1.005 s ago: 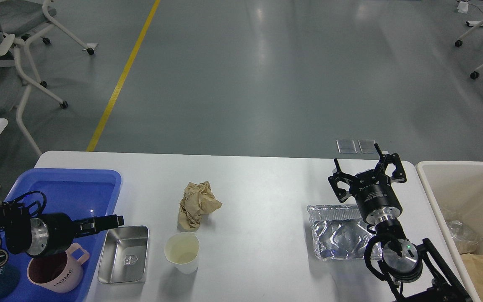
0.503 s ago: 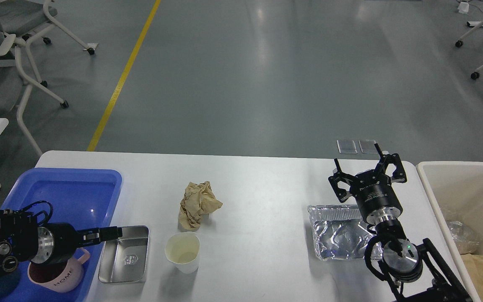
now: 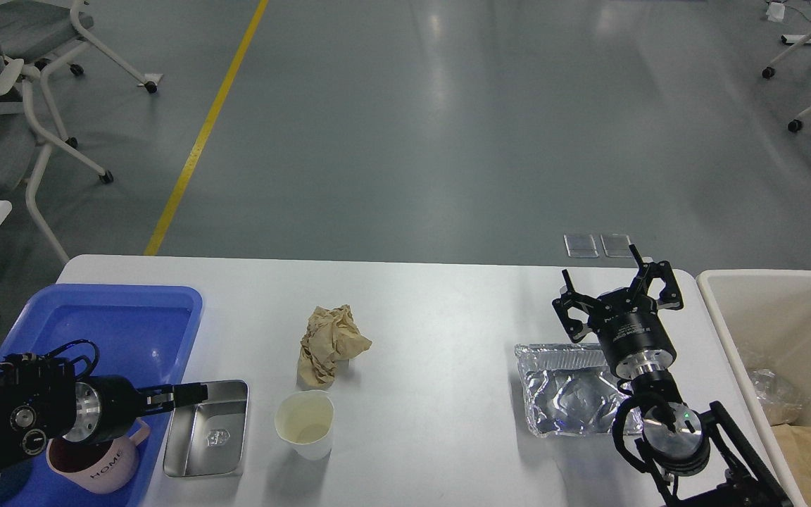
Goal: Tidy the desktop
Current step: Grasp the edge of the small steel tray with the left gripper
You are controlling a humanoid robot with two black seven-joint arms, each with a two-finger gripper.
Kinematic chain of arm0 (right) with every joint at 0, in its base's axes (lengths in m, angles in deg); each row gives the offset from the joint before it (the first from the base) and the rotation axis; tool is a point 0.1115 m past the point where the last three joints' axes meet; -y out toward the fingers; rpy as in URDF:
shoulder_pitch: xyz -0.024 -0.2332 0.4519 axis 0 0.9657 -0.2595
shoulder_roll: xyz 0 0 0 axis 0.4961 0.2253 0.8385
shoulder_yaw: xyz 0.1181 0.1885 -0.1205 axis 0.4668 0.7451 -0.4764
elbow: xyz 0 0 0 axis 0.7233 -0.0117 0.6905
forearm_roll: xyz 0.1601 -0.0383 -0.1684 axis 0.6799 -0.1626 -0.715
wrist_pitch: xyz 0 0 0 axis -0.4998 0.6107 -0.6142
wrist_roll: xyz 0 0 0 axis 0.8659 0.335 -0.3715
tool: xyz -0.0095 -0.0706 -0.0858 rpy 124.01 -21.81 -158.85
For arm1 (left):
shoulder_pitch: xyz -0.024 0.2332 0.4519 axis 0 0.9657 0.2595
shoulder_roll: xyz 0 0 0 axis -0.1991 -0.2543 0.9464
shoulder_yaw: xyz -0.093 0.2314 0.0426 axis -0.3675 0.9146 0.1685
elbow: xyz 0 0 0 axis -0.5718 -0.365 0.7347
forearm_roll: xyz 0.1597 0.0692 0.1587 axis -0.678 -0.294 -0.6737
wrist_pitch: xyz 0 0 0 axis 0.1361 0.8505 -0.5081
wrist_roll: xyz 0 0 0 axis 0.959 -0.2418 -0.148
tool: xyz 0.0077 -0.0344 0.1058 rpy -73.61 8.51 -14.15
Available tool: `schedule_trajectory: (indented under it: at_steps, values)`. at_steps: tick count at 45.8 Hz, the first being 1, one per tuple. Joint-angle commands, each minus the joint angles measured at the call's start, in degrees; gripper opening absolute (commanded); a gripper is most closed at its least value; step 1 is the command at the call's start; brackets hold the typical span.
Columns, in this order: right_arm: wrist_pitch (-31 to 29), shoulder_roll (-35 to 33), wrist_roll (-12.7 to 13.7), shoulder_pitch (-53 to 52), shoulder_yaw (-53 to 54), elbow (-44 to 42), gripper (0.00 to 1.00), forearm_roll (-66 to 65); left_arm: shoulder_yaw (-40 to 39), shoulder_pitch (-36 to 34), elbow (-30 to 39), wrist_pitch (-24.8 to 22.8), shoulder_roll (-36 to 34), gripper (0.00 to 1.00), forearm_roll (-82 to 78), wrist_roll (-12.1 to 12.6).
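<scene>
Desktop [image 3: 434, 310] lies beneath right gripper [image 3: 618, 292].

Grey glossy floor [image 3: 448, 127] w/ yellow line [image 3: 201, 134]; wheeled chairs [image 3: 18, 77] far left.

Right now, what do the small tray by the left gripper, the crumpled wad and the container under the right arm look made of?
Small tray: polished metal, likely stainless steel; mirror-like sheen. Crumpled wad: matte tan paper, sharply creased. Container: thin aluminium foil, apparently; wrinkled, glinting walls.
</scene>
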Motion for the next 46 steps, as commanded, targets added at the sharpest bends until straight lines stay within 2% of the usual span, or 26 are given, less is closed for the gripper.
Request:
schedule_trajectory:
  at_steps: [1,17,24,29,46]
  values:
    - [-0.01,0.00,0.00,-0.10,0.00,-0.17,1.00,0.00,1.63,-0.78,-0.31,-0.58,0.53,0.53,0.61,0.06]
    - [-0.01,0.00,0.00,-0.28,0.09,-1.04,1.00,0.00,1.89,-2.54,-0.39,-2.60,0.17,0.53,0.70,0.06]
    - [-0.01,0.00,0.00,-0.28,0.09,-1.04,1.00,0.00,1.98,-2.54,-0.39,-3.04,0.26,0.43,0.61,0.06]
    - [-0.01,0.00,0.00,-0.28,0.09,-1.04,1.00,0.00,1.98,-2.54,-0.48,-3.66,0.26,0.41,0.61,0.06]
    - [-0.01,0.09,0.00,-0.28,0.09,-1.22,1.00,0.00,3.47,-2.54,-0.75,-3.75,0.35,0.41,0.61,0.15]
